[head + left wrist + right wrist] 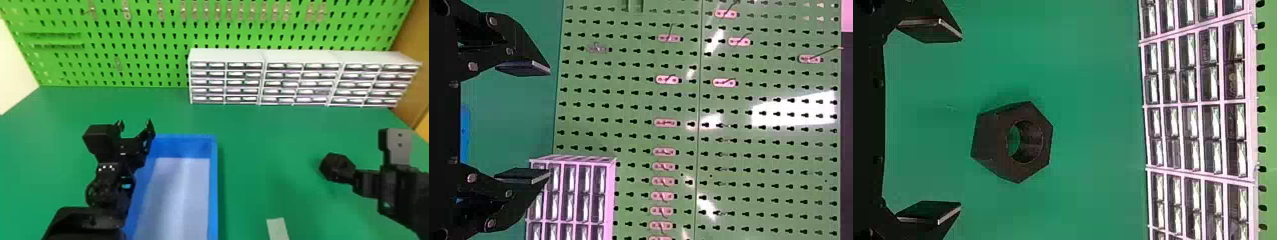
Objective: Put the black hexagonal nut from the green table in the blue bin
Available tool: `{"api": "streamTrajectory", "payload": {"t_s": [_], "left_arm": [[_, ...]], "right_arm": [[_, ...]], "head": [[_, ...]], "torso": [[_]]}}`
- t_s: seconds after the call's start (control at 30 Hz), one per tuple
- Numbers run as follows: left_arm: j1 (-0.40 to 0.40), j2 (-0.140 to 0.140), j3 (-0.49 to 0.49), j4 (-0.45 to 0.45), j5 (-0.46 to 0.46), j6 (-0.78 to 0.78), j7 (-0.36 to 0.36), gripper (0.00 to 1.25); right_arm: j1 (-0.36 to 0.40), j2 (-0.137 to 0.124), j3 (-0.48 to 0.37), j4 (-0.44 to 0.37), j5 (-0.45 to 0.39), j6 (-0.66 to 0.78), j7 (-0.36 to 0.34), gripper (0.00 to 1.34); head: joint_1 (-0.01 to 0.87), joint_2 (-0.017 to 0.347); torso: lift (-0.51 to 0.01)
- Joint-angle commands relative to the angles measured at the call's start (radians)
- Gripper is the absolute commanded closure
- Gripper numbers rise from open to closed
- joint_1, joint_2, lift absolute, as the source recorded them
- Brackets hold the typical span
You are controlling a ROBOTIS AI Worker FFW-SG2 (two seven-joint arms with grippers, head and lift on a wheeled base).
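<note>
Grasping seems next: the open right gripper (961, 121) must straddle the nut (335, 167), lower right, then close. The left gripper (134, 122), centre left, is open.

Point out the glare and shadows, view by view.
Head view: a soft pale sheen runs along the floor of the blue bin, and white highlights sit on the drawer fronts; left wrist view: one large white reflection and several smaller ones on the green pegboard; right wrist view: a faint shadow on the green table beside the black hexagonal nut.
</note>
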Motion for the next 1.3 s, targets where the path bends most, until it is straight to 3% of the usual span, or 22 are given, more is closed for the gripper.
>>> {"api": "streamTrajectory", "payload": {"t_s": [0.0, 1.27], "left_arm": [[0.000, 0.000, -0.001, 0.000, -0.001, 0.000, 0.000, 0.52], [-0.003, 0.000, -0.001, 0.000, -0.003, 0.000, 0.000, 0.52]], "right_arm": [[-0.001, -0.001, 0.000, 0.000, 0.000, 0.000, 0.000, 0.11], [-0.026, -0.007, -0.011, 0.029, -0.020, 0.015, 0.000, 0.11]], "head": [[0.657, 0.057], [0.657, 0.057]], "torso": [[-0.095], [-0.095]]}}
